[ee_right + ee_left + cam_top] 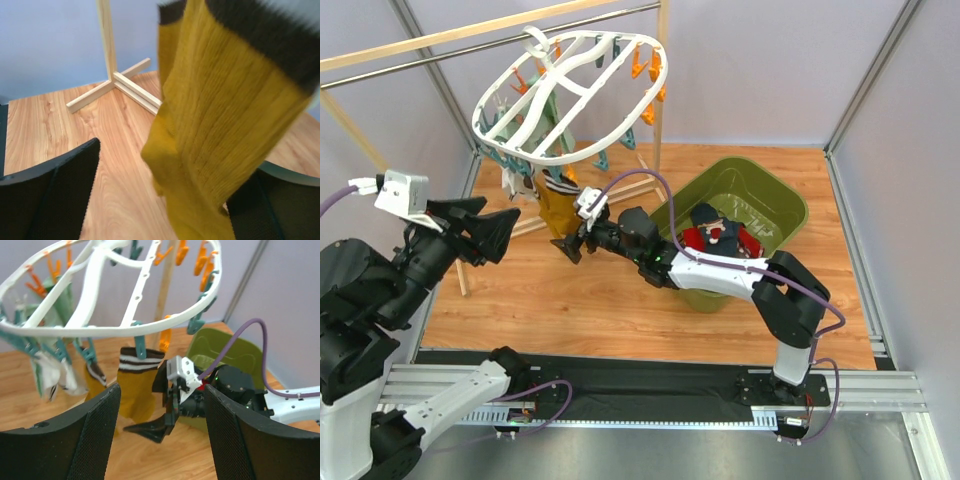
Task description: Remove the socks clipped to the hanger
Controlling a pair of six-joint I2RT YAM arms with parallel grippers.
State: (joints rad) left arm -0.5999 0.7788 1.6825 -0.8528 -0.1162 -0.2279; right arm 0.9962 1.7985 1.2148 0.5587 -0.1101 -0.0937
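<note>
Right gripper (570, 248) wide open around the yellow sock (220, 135), which hangs clipped to the hanger (570, 95); left gripper (510, 235) open, empty. Risk — you pinch too low and the fabric slips while its 1 clip (140, 342) holds.

Both arms are built of rounded black joint housings linked by smooth white shell segments. The right arm (720, 275) carries a small green light (216, 375) on one black joint, and a purple cable (650, 185) runs along it. The left arm (380, 290) bears a white camera block (402, 192) with its own purple lead. The left claw (495, 222) and the right claw (572, 245) have broad black fingers (95, 440) with finely dimpled faces.
</note>
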